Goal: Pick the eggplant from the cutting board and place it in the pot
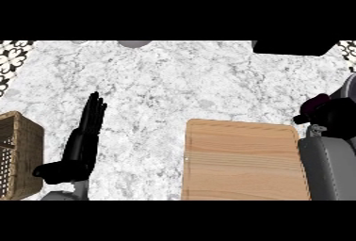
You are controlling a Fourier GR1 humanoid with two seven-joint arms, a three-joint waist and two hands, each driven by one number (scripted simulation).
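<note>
1. One eggplant [319, 100] is sitting in the curled fingers of the right hand [332, 113], past the cutting board's [243, 160] far right corner.
2. The left hand [87, 132] is resting on the counter [195, 80], fingers straight, beside a wicker basket [20, 155].

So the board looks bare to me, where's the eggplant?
Head view, far right: the eggplant is held up in the right hand, above the cutting board's right corner.
</note>
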